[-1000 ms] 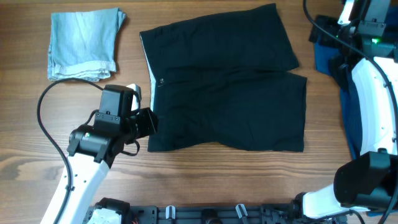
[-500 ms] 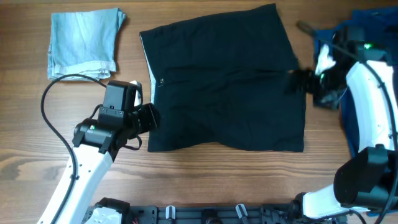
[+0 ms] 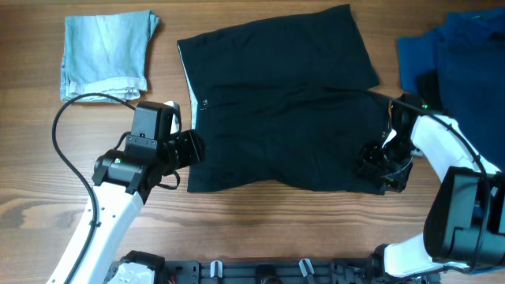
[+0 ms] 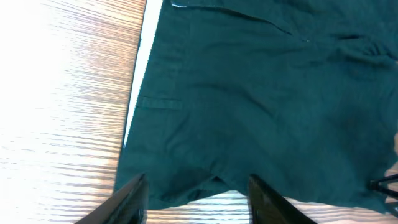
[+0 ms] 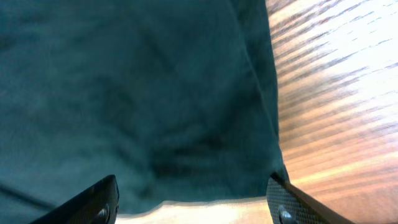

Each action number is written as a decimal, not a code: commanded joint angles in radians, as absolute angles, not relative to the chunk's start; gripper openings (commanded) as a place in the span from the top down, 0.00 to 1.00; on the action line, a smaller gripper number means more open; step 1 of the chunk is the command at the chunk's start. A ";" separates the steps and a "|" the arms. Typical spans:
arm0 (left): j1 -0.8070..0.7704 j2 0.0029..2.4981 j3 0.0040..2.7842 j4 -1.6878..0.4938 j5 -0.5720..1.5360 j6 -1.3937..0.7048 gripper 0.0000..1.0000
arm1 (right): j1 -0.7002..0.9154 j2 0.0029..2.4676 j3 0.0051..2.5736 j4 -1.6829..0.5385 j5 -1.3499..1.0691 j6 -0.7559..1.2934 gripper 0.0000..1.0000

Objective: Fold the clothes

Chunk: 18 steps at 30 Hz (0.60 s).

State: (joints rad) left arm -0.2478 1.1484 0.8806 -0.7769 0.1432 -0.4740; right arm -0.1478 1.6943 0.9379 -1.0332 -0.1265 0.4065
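The black shorts [image 3: 284, 110] lie flat in the middle of the table, waistband to the left, legs to the right. My left gripper [image 3: 192, 147] is open at the near-left corner by the waistband; in its wrist view the open fingers [image 4: 198, 199] straddle the near hem of the shorts [image 4: 261, 106]. My right gripper [image 3: 377, 167] is open over the near-right leg corner; its wrist view shows the fingers [image 5: 193, 202] spread around the corner of the shorts [image 5: 137, 99].
A folded pale-blue denim piece [image 3: 106, 55] lies at the far left. A heap of dark-blue and black cloth [image 3: 458, 67] sits at the right edge. Bare wood table [image 3: 260, 229] runs along the front.
My right arm swung down from the far right heap to the near-right corner of the shorts. My left gripper edged slightly toward the waistband corner.
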 commanded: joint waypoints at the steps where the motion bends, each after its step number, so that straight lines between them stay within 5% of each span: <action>1: -0.251 1.155 0.883 -0.778 0.102 -0.479 0.34 | -0.158 1.702 0.874 -0.968 -0.135 0.469 0.24; 5: -0.251 1.155 0.883 -0.788 0.078 -0.476 0.32 | -0.159 1.702 0.855 -0.944 -0.131 0.480 0.27; 13: -0.251 1.170 0.883 -0.804 0.009 -0.476 0.31 | -0.212 1.702 0.865 -0.969 0.030 0.505 0.06; 18: -0.251 1.209 0.883 -0.802 0.009 -0.476 0.31 | -0.238 1.702 0.865 -0.983 -0.001 0.506 0.09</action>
